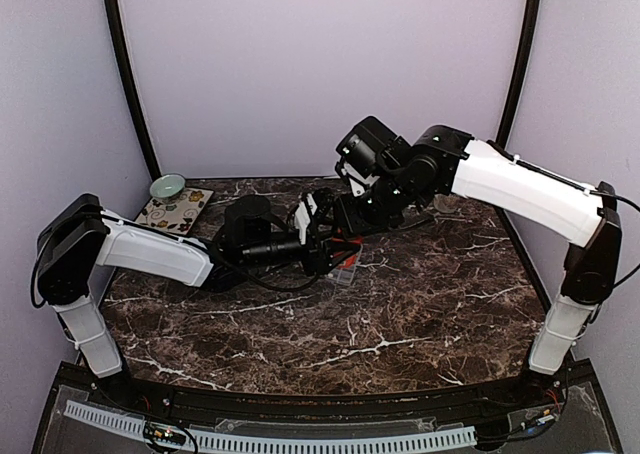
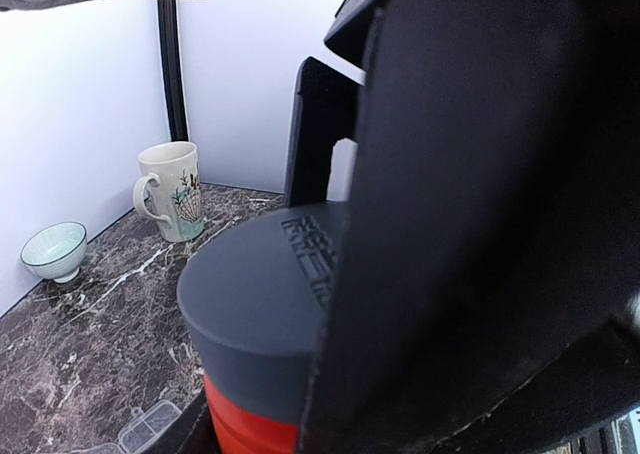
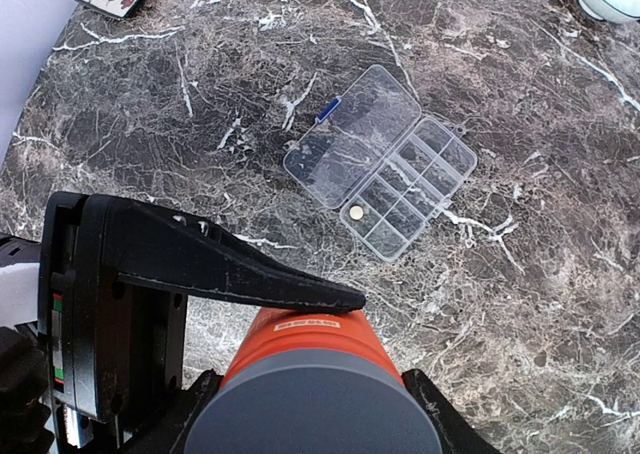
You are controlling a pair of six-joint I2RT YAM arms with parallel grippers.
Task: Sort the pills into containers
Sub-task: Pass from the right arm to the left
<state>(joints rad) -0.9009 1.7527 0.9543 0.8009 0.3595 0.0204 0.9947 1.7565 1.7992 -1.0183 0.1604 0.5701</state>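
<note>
The left claw is clamped on the orange bottle [image 3: 300, 349]. The right claw stands around its grey cap [image 2: 255, 304]; whether it presses, I cannot tell. The organiser box [image 3: 440, 159] lies open on the desk [image 3: 150, 104] beyond the bottle, one pill [image 3: 356, 212] inside. A weak hold may slip on the cap, or a sudden opening may scatter pills over the desk.

Clear, glossy plastic organiser box [image 3: 380, 164] on a polished, white-veined dark marble tabletop [image 3: 150, 104]; the orange plastic bottle [image 3: 300, 346] wears a smooth matt grey cap [image 2: 255, 294].
</note>
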